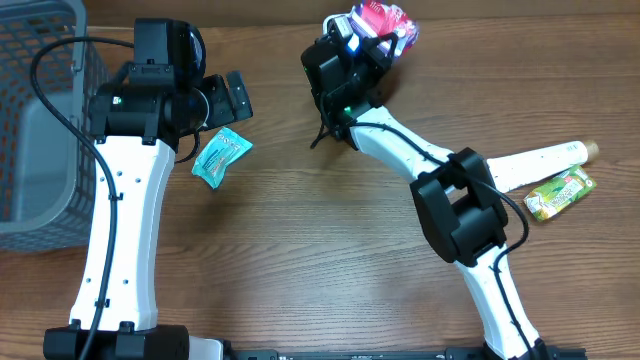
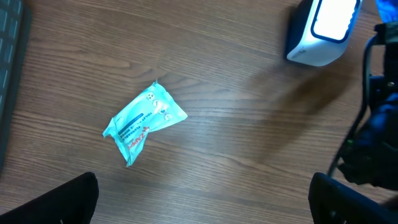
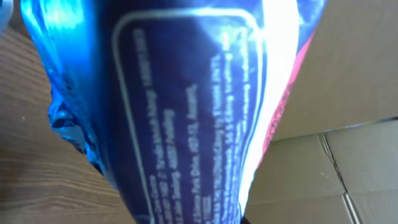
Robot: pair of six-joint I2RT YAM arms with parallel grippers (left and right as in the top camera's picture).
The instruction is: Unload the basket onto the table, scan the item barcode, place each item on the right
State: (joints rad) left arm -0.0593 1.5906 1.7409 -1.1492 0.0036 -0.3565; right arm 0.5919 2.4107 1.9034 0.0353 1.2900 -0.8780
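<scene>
From overhead, my right jaws are clenched on a red and blue snack bag (image 1: 381, 20), held up near the far edge of the desk (image 1: 330, 250), the arm's black wrist just beneath it. My left jaws are spread wide and released, above and just beside a teal packet (image 1: 221, 157) lying flat on the wood. A grey basket (image 1: 40, 130) stands at the left end; a white tube (image 1: 545, 160) and a green pouch (image 1: 560, 193) lie together at the right. From my left wrist, the teal packet (image 2: 145, 122) lies tilted between and ahead of my two dark fingers (image 2: 62, 200), not touched by either, and a white scanner (image 2: 321, 30) with a lit window stands at the upper right beside my other arm's dark body. From my right wrist, the bag (image 3: 180, 112) fills nearly everything, its blue side with a framed panel of small print facing the lens; my fingers are hidden behind it, and a cardboard box (image 3: 354, 87) shows at the right.
</scene>
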